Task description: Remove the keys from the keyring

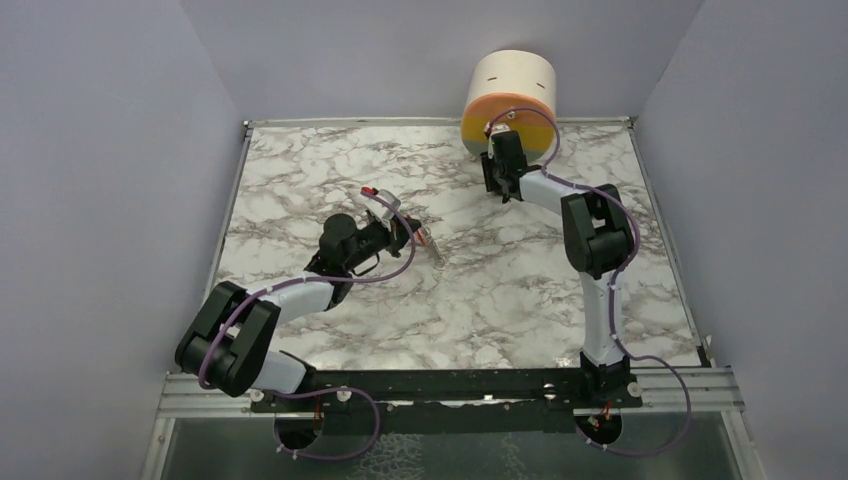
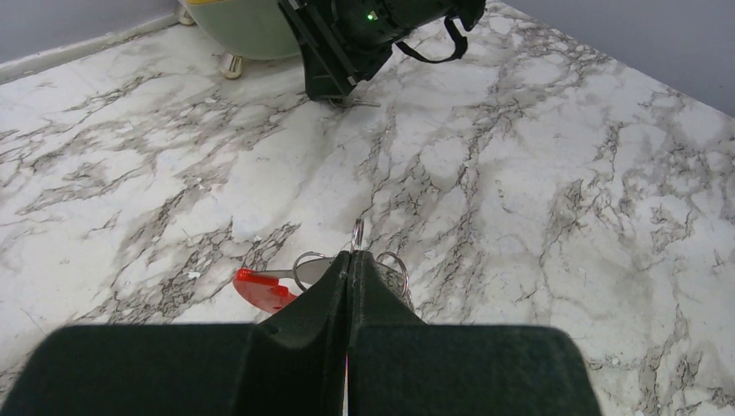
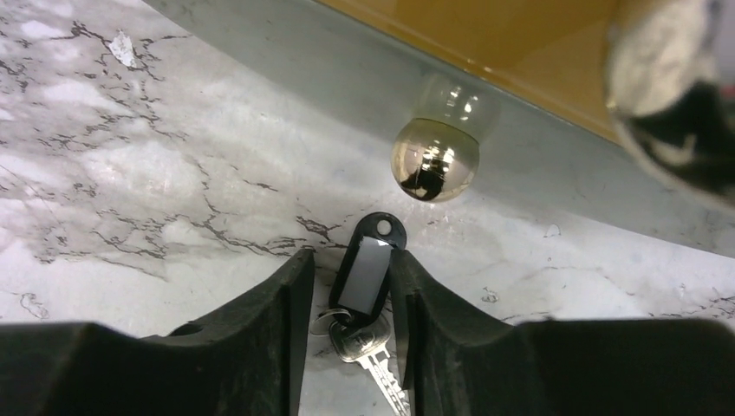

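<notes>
Near the middle of the marble table [image 1: 300, 180], the keyring [image 2: 358, 234] is clamped between the fingers of the left gripper [image 2: 350, 256], which are pressed flat together. The thin ring is seen edge-on just above the tips, and further wire loops show on either side. A red-headed key [image 2: 263, 290] is seen beside the fingers, well above the tabletop, and in the overhead view a silvery strip [image 1: 432, 245] extends from the tips.

Well apart, at the far edge, the right gripper [image 3: 351, 258] is held with its fingers parted. A black tag [image 3: 368, 273] with a white insert lies between them, close against one finger and clear of the other, and a silver key [image 3: 374, 351] sits at its near end. Just beyond the tag stands a gold ball foot [image 3: 435, 160] of a round orange-and-cream container [image 1: 510, 95] — the way past the tag is blocked by it. No writing can be made out on the insert.
</notes>
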Robot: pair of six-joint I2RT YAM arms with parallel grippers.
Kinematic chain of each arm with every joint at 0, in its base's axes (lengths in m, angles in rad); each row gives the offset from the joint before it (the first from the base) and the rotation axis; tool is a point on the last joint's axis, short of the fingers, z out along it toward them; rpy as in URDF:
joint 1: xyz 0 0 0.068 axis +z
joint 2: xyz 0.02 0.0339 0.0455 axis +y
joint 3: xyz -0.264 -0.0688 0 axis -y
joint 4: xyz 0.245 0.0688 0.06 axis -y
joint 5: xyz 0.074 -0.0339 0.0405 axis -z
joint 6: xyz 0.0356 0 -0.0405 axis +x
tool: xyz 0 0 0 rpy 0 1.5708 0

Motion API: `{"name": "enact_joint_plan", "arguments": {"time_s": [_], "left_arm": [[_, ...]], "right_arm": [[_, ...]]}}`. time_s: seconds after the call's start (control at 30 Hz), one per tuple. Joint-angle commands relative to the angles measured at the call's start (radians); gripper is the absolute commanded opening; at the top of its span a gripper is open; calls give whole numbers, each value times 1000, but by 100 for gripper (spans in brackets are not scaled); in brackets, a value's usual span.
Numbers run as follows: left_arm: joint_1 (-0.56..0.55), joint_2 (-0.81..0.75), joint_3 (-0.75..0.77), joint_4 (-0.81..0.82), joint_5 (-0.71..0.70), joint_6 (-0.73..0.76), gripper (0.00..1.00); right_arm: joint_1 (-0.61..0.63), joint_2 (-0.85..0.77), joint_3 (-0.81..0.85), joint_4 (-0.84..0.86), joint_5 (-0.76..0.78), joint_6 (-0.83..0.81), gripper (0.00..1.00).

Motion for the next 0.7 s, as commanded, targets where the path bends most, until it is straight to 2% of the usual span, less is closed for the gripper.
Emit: {"name": "enact_joint_plan", "arguments": {"time_s": [0.0,0.07,0.13,0.23,0.43,0.6,0.67], "left_arm": [[0,-1,17,-5,8,0,0],[0,-4,19,-6,5,-1,0],[0,-6,20,-7,-2,1,0],[0,-2,23,-9,-9,1,0],[0,42,44,-12,-36,-10,0],[0,160,96,-5,-40,8,0],[0,220,108,45,-14,-4,0]], "right_arm": [[-10,4,-33,-183,1,41,35],[-10,-16,-73,-191,-5,56,27],[-10,-48,-127,-180,-18,62,16],[-10,-97,-200,-162,-44,64,9],[29,-208,-338,-137,-123,71,4],[114,-298,-408,-111,-193,80,3],[144,-335,-417,-100,-219,86,3]]}}
